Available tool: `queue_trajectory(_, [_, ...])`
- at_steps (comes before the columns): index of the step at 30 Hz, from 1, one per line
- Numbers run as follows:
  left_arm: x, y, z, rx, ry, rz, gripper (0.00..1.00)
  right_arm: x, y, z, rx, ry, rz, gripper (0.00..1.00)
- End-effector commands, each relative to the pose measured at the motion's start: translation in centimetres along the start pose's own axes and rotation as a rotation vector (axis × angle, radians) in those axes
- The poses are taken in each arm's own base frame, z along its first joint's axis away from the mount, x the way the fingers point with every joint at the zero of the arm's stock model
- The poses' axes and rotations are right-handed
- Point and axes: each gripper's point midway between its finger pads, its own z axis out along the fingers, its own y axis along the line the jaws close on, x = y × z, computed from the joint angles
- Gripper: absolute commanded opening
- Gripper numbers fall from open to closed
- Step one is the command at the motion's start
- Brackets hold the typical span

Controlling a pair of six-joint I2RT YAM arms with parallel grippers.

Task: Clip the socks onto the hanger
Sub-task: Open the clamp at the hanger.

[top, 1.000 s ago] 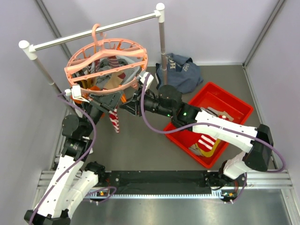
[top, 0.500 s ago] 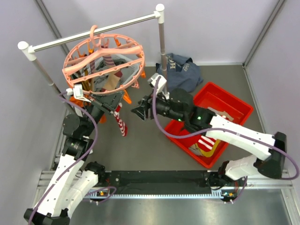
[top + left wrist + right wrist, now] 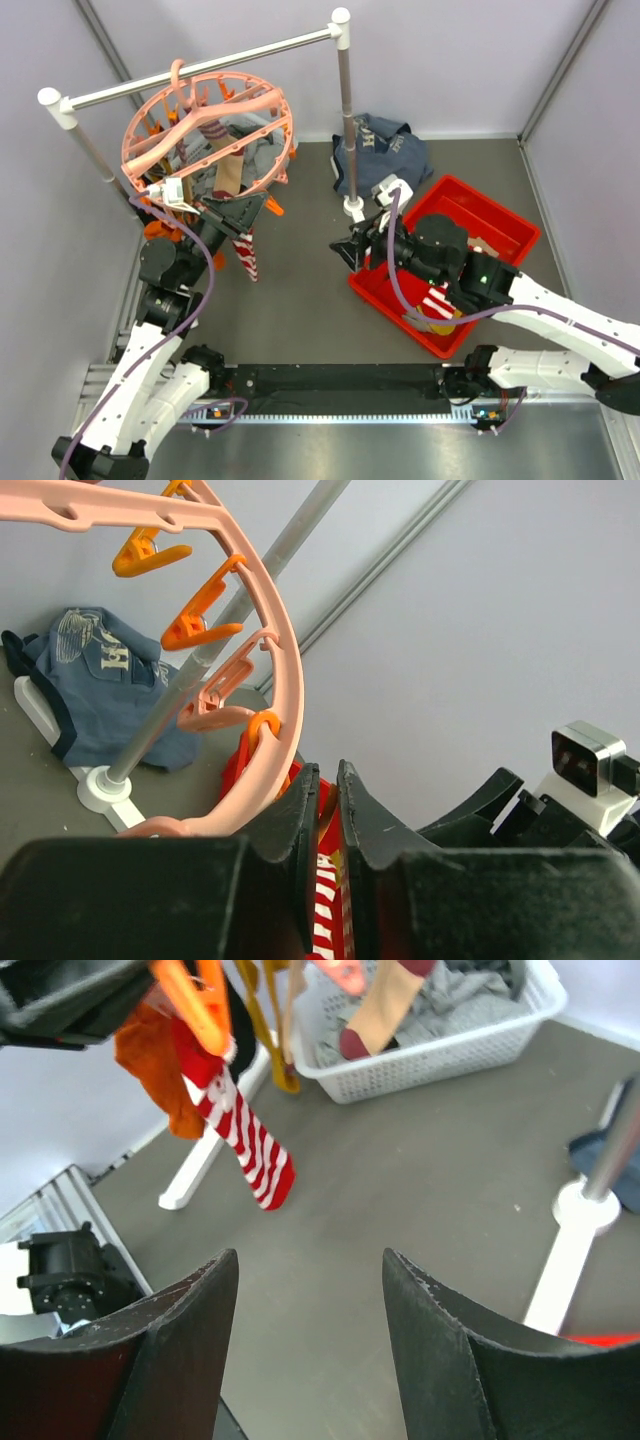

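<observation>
The salmon-pink ring hanger (image 3: 128,148) hangs tilted from the rail; its rim also shows in the left wrist view (image 3: 285,670). My left gripper (image 3: 248,208) (image 3: 328,770) is at the ring's lower edge, jaws nearly closed on an orange clip peg (image 3: 262,725). A red-and-white striped sock (image 3: 246,258) (image 3: 245,1135) hangs from that peg. Other socks (image 3: 225,175) hang inside the ring. My right gripper (image 3: 345,252) (image 3: 310,1260) is open and empty, well apart from the hanger, by the red bin. More socks (image 3: 440,302), striped and yellow, lie in that bin.
The red bin (image 3: 500,215) sits right of centre. A navy garment (image 3: 385,150) lies behind the rail stand's right post (image 3: 346,120). A white basket (image 3: 450,1045) with clothes stands under the hanger. An orange cloth (image 3: 150,1070) hangs by the striped sock.
My right gripper has drawn back from the hanger to the right, toward the red bin. The ring has tipped and swung left. The striped sock still hangs at my left gripper.
</observation>
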Motion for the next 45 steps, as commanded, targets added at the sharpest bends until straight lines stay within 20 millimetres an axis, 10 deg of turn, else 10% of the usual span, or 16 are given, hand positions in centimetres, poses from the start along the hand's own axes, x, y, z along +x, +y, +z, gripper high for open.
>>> queue_trajectory(1, [-1.2,-0.3,0.5,-0.014,-0.026,0.013,0.11,-2.1,2.2,1.3,-0.135,-0.149,-0.038,0.58])
queue_trajectory(19, [-1.4,0.4,1.2,-0.066,-0.011,0.01,0.11,-7.7,5.6,9.9,-0.064,-0.425,-0.492,0.6])
queue_trajectory(29, [-1.5,0.3,1.4,-0.069,-0.011,0.003,0.11,-7.5,6.0,12.0,-0.036,-0.401,-0.56,0.35])
queue_trajectory(45, [-2.2,-0.1,1.2,-0.079,-0.025,-0.001,0.11,-6.0,6.2,13.4,-0.004,-0.329,-0.613,0.21])
